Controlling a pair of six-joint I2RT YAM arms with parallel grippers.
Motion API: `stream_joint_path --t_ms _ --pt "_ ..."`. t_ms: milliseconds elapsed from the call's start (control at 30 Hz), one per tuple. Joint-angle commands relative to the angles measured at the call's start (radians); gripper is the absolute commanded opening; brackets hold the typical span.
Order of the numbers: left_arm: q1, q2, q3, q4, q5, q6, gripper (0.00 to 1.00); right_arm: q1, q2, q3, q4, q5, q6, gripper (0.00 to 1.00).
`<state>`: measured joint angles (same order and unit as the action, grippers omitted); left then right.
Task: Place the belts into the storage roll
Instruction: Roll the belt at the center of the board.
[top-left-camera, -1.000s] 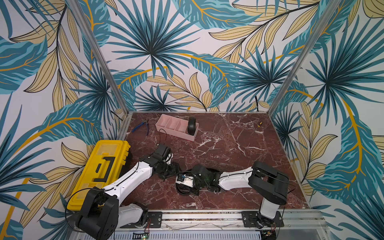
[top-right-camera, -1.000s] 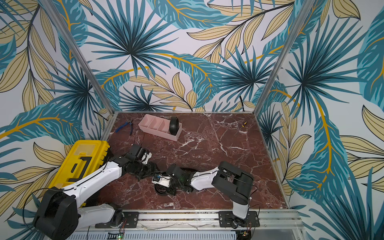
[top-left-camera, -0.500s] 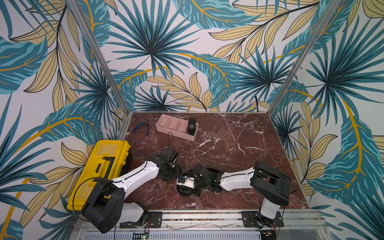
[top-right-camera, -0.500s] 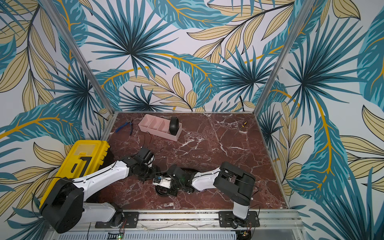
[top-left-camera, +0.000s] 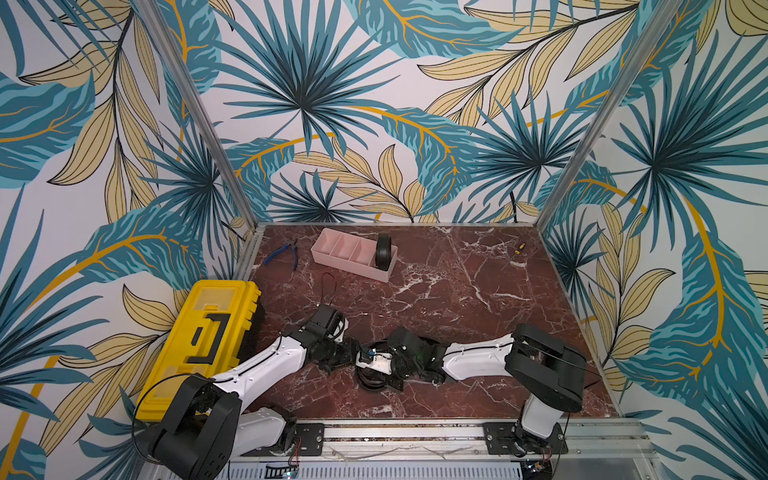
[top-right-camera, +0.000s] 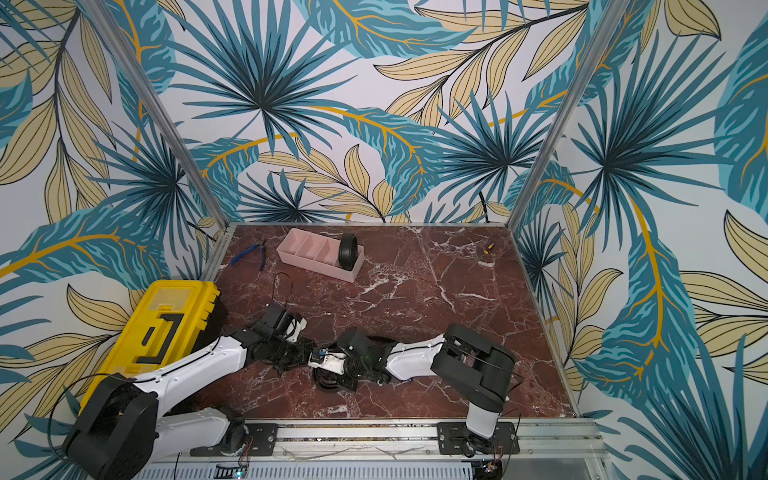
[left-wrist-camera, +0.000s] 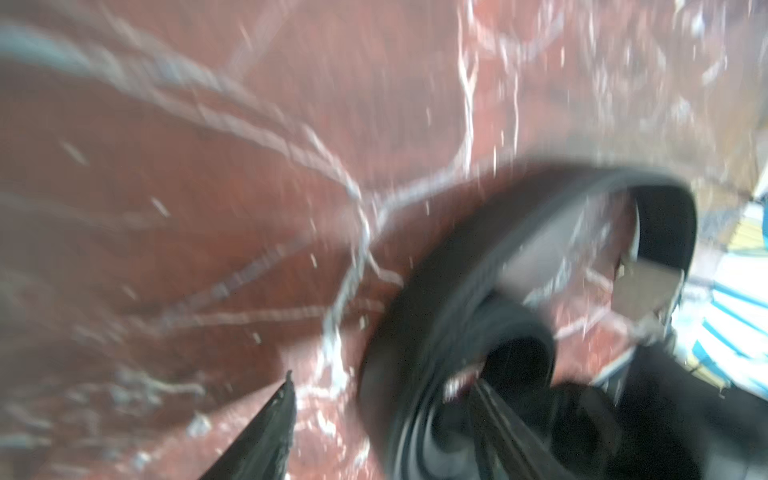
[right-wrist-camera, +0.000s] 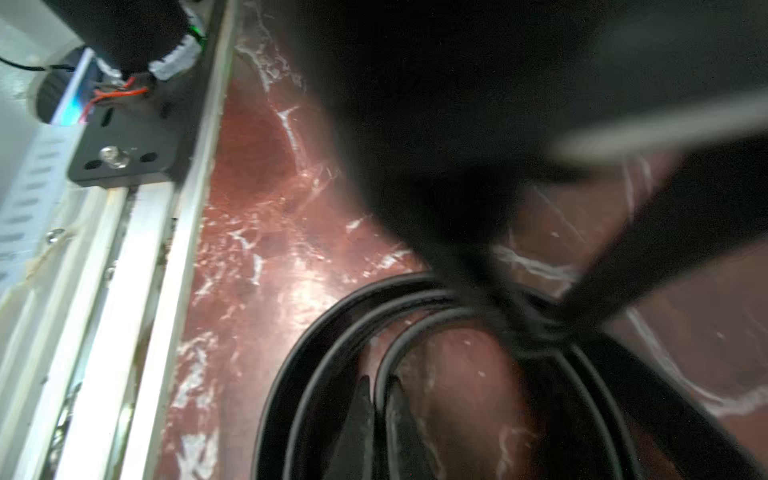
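Loose belt (right-wrist-camera: 316, 353) near bench (top-left-camera: 457, 311) front edge, half-coiled, looks floppy, light, springy: right end effector (right-wrist-camera: 379, 380) pinches one inner wrap, left end effector (left-wrist-camera: 380, 386) spread astride outer wrap, likely best clamping all wraps together.

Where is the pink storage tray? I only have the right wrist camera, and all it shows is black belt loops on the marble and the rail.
Observer: The storage roll sits near the far edge of the table, on its left half.
Operator: Anything in it?
Observer: One coiled belt stands on edge in an end compartment; the other three compartments look empty.
Operator: And my left side?
Observer: In the left wrist view the left gripper is open, its jaws straddling the outer band of the loose belt.
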<state>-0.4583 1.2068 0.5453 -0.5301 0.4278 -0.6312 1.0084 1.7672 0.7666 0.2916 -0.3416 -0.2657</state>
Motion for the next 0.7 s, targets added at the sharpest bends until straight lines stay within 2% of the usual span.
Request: stream_joint_path --t_ms 0,233,367,667 --pt "-0.013 -0.005 -0.008 -0.006 0.074 0.045 0.65 -0.023 -0.015 -0.019 -0.045 0.033 0.022 0.01" --pt "-0.024 -0.006 -0.011 0.012 0.05 0.037 0.67 -0.031 -0.012 -0.009 -0.062 0.024 0.013 0.01" --pt "0.037 -0.031 -0.045 0.087 0.072 -0.009 0.73 -0.031 -0.015 -0.022 -0.049 0.022 0.018 0.01" --pt "0.03 0.099 0.01 0.137 0.069 0.024 0.72 -0.031 -0.024 -0.033 -0.054 0.021 0.018 0.02"
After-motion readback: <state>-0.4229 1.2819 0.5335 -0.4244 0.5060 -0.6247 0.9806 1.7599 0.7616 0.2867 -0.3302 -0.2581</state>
